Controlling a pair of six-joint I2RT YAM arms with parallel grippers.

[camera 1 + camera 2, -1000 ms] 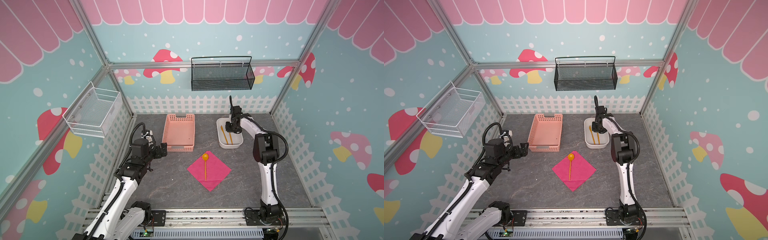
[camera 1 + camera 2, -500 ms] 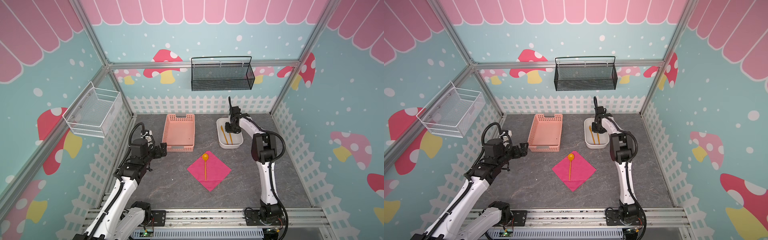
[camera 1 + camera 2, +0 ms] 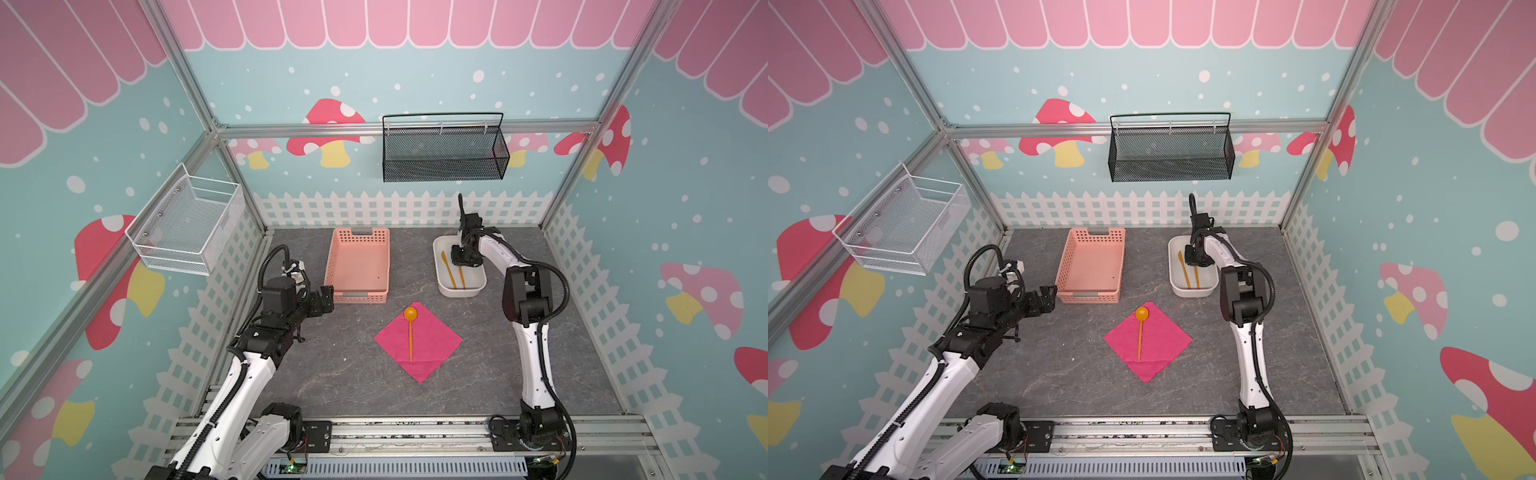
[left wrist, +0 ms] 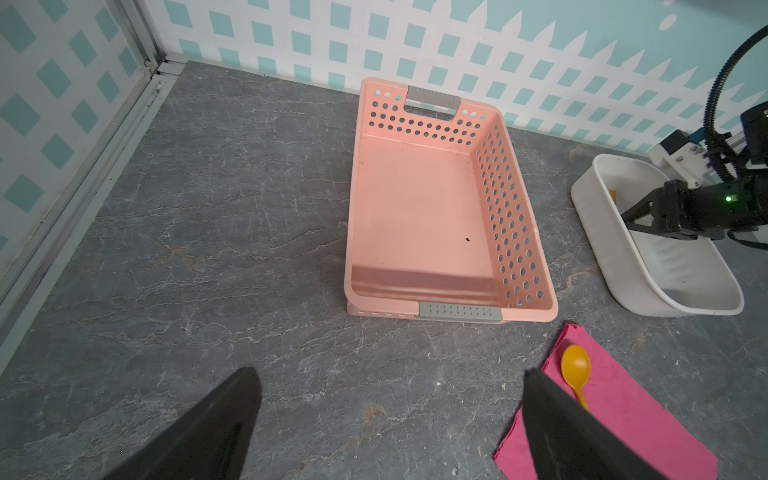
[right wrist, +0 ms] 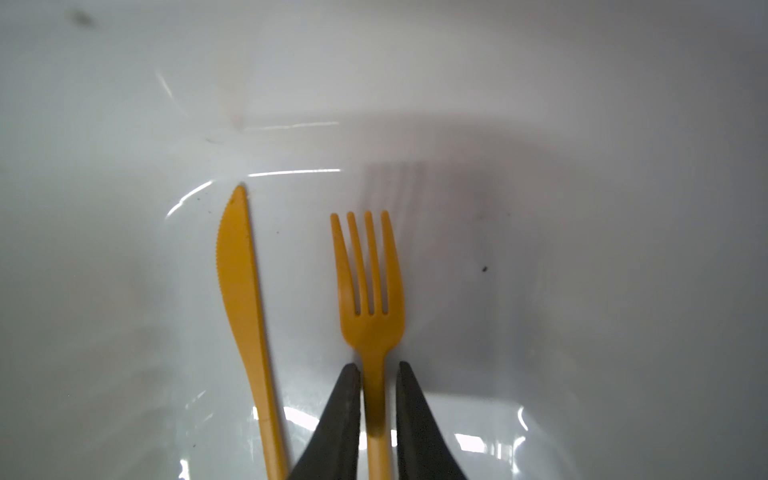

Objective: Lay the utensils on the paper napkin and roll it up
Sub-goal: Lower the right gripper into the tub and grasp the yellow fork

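The hot-pink paper napkin (image 3: pixel 432 340) (image 3: pixel 1163 340) (image 4: pixel 623 415) lies as a diamond on the grey table. An orange spoon (image 3: pixel 410 332) (image 3: pixel 1140 332) (image 4: pixel 575 365) rests on it, bowl toward the back. An orange fork (image 5: pixel 372 307) (image 3: pixel 461 278) and knife (image 5: pixel 241 282) (image 3: pixel 448 270) lie side by side in a white tub (image 3: pixel 461 293) (image 3: pixel 1194 293). My right gripper (image 5: pixel 377 365) (image 3: pixel 462 266) reaches into the tub, its jaws closing around the fork's handle. My left gripper (image 4: pixel 390 372) (image 3: pixel 328 297) hangs open and empty over bare table, left of the napkin.
An empty salmon-pink perforated basket (image 3: pixel 332 266) (image 4: pixel 511 232) stands between my two arms, at the back. A black mesh basket (image 3: pixel 442 149) and a white wire basket (image 3: pixel 187 224) hang on the walls. A white picket fence borders the table.
The right arm has shifted slightly over the tub. The left arm and the spoon on the napkin have not moved.
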